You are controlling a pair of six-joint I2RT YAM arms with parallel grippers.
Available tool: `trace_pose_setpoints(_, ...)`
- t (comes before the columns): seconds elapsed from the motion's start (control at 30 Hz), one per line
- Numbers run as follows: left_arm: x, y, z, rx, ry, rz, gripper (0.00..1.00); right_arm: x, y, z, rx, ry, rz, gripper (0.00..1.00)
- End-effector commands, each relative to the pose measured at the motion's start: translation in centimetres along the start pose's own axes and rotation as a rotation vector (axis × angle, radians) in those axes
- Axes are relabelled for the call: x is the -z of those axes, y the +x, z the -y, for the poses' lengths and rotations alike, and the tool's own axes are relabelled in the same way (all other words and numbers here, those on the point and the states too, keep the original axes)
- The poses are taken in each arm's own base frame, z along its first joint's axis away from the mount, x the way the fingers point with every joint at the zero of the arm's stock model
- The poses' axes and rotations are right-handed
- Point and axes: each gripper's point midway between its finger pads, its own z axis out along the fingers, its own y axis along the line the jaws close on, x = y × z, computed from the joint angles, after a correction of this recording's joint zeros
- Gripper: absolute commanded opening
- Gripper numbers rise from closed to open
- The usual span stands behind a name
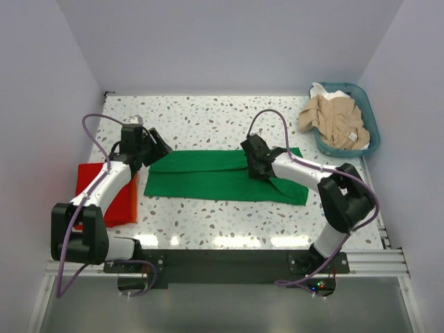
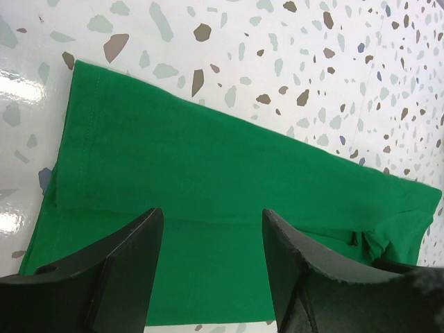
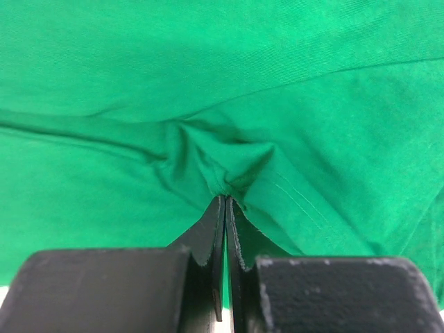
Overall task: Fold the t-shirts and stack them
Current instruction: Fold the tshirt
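A bright green t-shirt [image 1: 208,177] lies folded into a long band across the middle of the table. My right gripper [image 1: 251,166] is down on its right half. In the right wrist view that gripper [image 3: 226,198] is shut on a small bunched pinch of the green t-shirt [image 3: 312,90]. My left gripper [image 1: 159,146] hovers open over the shirt's left end. The left wrist view shows the left gripper [image 2: 211,211] with nothing between its fingers and the green t-shirt [image 2: 208,159] flat below. A folded red t-shirt [image 1: 104,201] lies at the left, partly under my left arm.
A teal basket [image 1: 373,125] at the back right holds crumpled beige and white t-shirts [image 1: 336,121]. White walls close in the speckled table [image 1: 208,118] on three sides. An orange edge [image 1: 132,198] shows along the red shirt's right side.
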Motion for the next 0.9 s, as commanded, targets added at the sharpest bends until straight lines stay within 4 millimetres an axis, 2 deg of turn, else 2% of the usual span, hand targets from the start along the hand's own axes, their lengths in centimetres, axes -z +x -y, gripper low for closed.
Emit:
trace_pose_setpoints(0.0, 0.2, -0.5, 0.7, -0.033, 0.034, 0.026, 0.63, 3.1, -2.7, -2.0, -0.059, -0.123, 0.048, 0.01)
trace_pose_setpoints(0.2, 0.2, -0.3, 0.6, -0.03, 0.033, 0.019, 0.63, 3.6, -2.2, -3.8, -0.086, -0.217, -0.001, 0.01)
trace_pose_setpoints(0.43, 0.1, -0.2, 0.5, -0.03, 0.033, 0.015, 0.63, 2.6, -0.7, -5.5, -0.134, -0.294, -0.07, 0.01)
trace_pose_setpoints(0.57, -0.1, 0.1, 0.4, -0.025, 0.032, 0.009, 0.63, 1.9, -0.6, -5.9, -0.161, -0.314, -0.086, 0.03)
trace_pose_setpoints(0.67, -0.3, 0.5, 0.0, -0.019, 0.023, 0.0, 0.63, 2.2, -1.0, -5.5, -0.187, -0.317, -0.067, 0.16)
trace_pose_setpoints(0.7, -0.4, 0.6, 0.0, -0.017, 0.024, -0.003, 0.64, 2.4, -1.2, -5.2, -0.204, -0.318, -0.06, 0.29)
trace_pose_setpoints(0.73, -0.5, 0.6, 0.0, -0.016, 0.026, -0.002, 0.64, 2.9, -1.3, -5.2, -0.212, -0.338, -0.055, 0.35)
trace_pose_setpoints(0.8, -0.8, 0.8, 0.1, -0.011, 0.027, -0.012, 0.64, 4.1, -2.1, -3.9, -0.244, -0.332, -0.011, 0.44)
trace_pose_setpoints(0.87, -0.9, 1.2, 0.6, -0.018, 0.035, -0.013, 0.64, 4.6, -1.9, -2.4, -0.284, -0.31, 0.004, 0.51)
